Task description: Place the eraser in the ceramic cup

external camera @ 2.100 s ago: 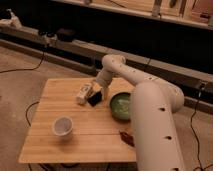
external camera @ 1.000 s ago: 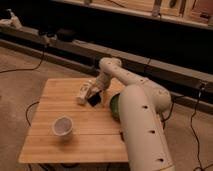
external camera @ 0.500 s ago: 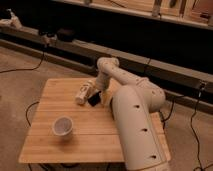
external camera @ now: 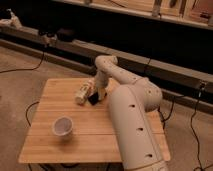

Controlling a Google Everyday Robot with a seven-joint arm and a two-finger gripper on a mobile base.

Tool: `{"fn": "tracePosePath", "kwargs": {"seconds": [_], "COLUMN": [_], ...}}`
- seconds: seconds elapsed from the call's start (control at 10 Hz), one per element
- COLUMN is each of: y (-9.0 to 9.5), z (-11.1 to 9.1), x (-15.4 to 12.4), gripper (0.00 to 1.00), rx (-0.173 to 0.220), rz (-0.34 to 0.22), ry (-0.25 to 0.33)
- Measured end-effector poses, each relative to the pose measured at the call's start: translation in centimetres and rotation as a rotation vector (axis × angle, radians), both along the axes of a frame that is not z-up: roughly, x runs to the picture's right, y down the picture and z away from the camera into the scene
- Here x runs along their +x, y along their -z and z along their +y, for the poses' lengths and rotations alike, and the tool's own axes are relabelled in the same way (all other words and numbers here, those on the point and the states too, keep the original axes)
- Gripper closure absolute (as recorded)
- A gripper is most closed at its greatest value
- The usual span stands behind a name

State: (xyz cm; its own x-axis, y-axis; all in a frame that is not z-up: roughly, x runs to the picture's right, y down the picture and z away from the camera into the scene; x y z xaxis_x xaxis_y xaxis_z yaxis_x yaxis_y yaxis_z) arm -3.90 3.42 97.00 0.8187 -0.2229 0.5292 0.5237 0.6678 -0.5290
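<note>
The eraser (external camera: 93, 99) is a flat black slab lying on the wooden table (external camera: 55, 107) near its far middle. My gripper (external camera: 98, 93) hangs right over it at the end of the white arm that reaches in from the lower right. The ceramic cup (external camera: 62, 126) is a small round white cup standing upright near the table's front left, well apart from the eraser and the gripper.
A white oblong bottle-like item (external camera: 83, 92) lies just left of the eraser. My thick white arm (external camera: 135, 130) covers the table's right side, hiding what lies there. Dark shelving and cables run behind the table.
My arm has swung left across the table's right side, now hiding the green bowl and the dark piece. The gripper stays over the eraser. The cup has not moved.
</note>
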Motion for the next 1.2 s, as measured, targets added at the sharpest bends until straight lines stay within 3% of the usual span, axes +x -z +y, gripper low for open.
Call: {"fn": "tracePosePath", "kwargs": {"seconds": [0.3,0.7,0.9,1.1,1.2], "y": [3.6,11.3,15.5,15.8,15.8], "z": [-3.0,-4.8,-5.0,-5.0,-5.0], "x": [-3.2,-7.3,-8.6,-8.8,-9.0], "gripper": [0.53,0.53,0.59,0.64,0.76], "rx": [0.066,0.081,0.072,0.071,0.071], "rz": [-0.070,-0.253,-0.350,-0.359,-0.361], "ry": [0.022,-0.007,-0.009,-0.008,-0.006]}}
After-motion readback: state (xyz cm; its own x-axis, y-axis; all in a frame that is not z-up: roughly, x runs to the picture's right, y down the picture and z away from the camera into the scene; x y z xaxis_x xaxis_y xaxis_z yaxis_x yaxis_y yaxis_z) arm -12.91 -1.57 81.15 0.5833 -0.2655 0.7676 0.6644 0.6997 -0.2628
